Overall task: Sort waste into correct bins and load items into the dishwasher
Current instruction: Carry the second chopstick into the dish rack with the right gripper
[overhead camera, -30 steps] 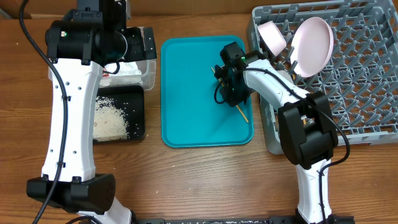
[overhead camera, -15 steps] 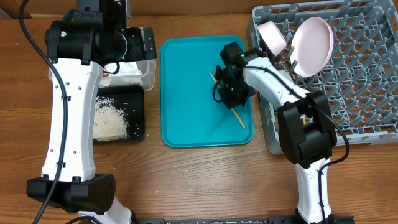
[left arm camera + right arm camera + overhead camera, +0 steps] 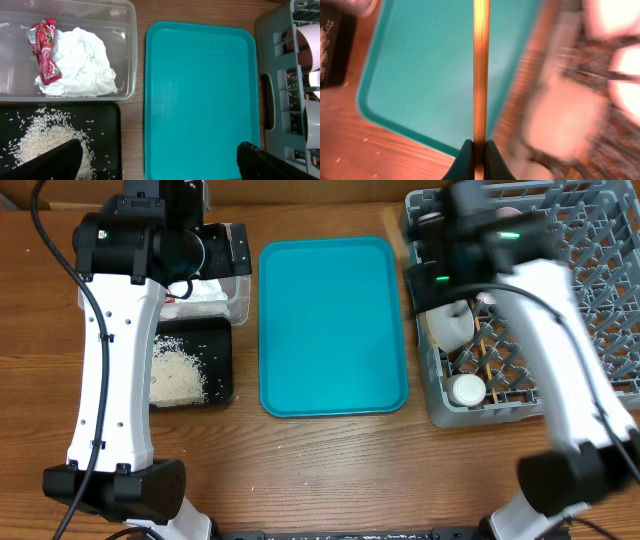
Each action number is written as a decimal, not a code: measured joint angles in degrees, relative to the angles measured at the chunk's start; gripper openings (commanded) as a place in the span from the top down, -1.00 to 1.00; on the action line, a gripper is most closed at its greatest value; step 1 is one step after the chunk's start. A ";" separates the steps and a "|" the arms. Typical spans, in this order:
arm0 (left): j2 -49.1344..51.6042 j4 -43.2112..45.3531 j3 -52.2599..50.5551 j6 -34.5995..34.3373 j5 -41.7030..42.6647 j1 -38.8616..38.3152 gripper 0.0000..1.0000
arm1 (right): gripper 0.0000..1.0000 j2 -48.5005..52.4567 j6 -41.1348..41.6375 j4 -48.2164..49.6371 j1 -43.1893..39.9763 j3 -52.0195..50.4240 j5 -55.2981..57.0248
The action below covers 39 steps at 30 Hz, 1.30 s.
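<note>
My right gripper (image 3: 480, 150) is shut on a thin wooden chopstick (image 3: 481, 75) that stands straight up from the jaws. In the blurred overhead view this gripper (image 3: 441, 268) hangs over the left part of the grey dish rack (image 3: 600, 330). A pale bowl (image 3: 450, 325), a small white cup (image 3: 466, 390) and another chopstick (image 3: 484, 348) sit in the rack. The clear tub (image 3: 127, 60) holds the red-and-white wrapper (image 3: 45, 50) and the white napkin (image 3: 82, 67). The black tray (image 3: 112, 140) holds rice (image 3: 45, 142). My left gripper (image 3: 160, 165) is open and empty.
The teal tray (image 3: 330, 330) lies between the bins and the rack with nothing on it. A pale plate (image 3: 307, 45) stands in the rack's far half. The left arm stands over the clear tub (image 3: 240, 300) and black tray (image 3: 220, 360).
My right arm has swung from the teal tray to over the rack's left side, carrying the chopstick off the tray. The left arm has not moved.
</note>
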 measured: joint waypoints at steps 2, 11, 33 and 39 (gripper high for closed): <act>0.00 0.00 0.00 0.00 0.02 0.00 -1.00 | 0.92 -2.45 0.02 -2.99 -3.17 0.55 3.52; 0.00 0.00 0.00 0.00 0.00 0.00 -1.00 | 0.93 -1.68 -0.02 -4.63 -8.76 -9.07 15.47; 0.00 -0.02 0.00 0.00 0.02 0.00 -1.00 | -0.27 -0.90 -5.92 9.70 -15.23 -24.98 21.24; 0.00 -0.02 0.00 0.00 0.00 0.00 -1.00 | -0.59 -0.92 -6.12 7.82 -14.43 -21.44 11.30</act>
